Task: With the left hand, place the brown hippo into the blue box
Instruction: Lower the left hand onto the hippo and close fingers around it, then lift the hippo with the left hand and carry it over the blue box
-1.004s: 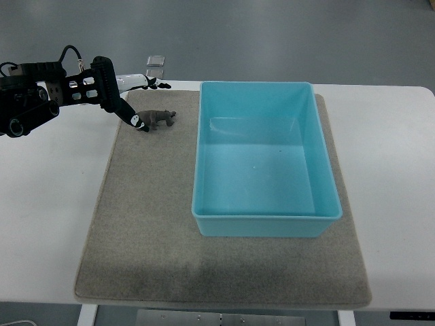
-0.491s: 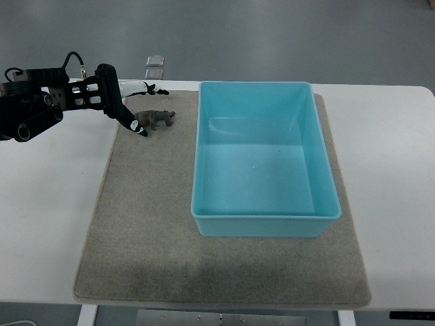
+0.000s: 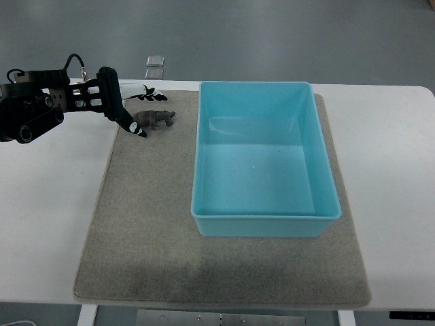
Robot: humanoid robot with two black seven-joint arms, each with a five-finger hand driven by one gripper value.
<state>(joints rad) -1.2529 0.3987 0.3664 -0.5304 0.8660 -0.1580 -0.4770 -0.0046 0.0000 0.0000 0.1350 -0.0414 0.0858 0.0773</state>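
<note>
- While the brown hippo [image 3: 155, 119] sits on the mat [image 3: 149, 217], the left robot hand [image 3: 129, 109] reaches with spread, empty fingers.
- Next it must close on it, then lift it to the blue box [image 3: 264, 225].

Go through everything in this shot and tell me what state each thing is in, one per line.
brown hippo: standing on the mat, not grasped, outside the box
blue box: open-topped, empty, upright on the mat
left hand: fingers spread around the hippo's rear, holding nothing
mat: flat on the table
</note>
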